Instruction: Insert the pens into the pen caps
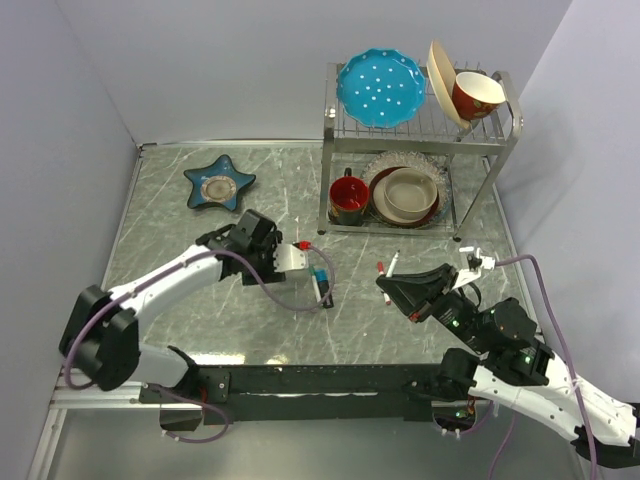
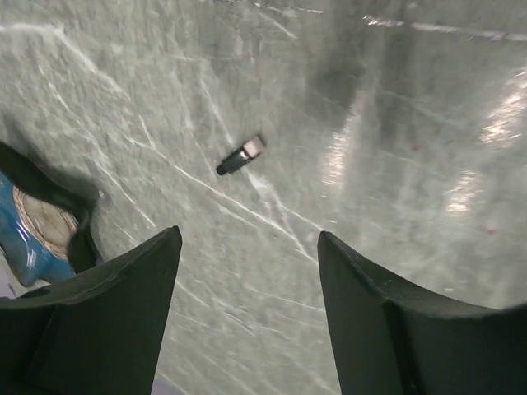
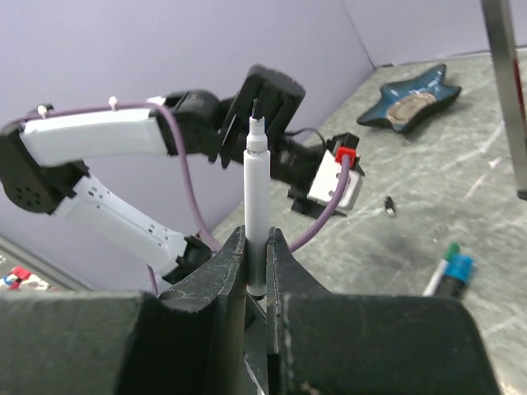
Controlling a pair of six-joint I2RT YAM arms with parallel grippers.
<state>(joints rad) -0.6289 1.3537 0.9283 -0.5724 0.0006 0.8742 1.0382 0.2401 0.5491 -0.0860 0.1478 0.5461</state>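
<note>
My right gripper [image 3: 257, 239] is shut on a thin white pen [image 3: 254, 189], held near its lower end. The pen's dark tip stands up in front of the left arm. A small black pen cap [image 2: 241, 155] with a grey end lies alone on the marble table, ahead of my left gripper [image 2: 249, 234], which is open with nothing between its fingers. The same cap [image 3: 389, 206] lies just right of the left gripper in the right wrist view. A blue-ended black marker [image 3: 457, 276] and a teal-capped white pen [image 3: 445, 262] lie close by on the right gripper's far side.
A dish rack [image 1: 420, 130] with plates, bowls and a red mug stands at the back right. A blue star-shaped dish [image 1: 218, 182] sits at the back left. The left gripper points down and the right one sideways, near the table's middle.
</note>
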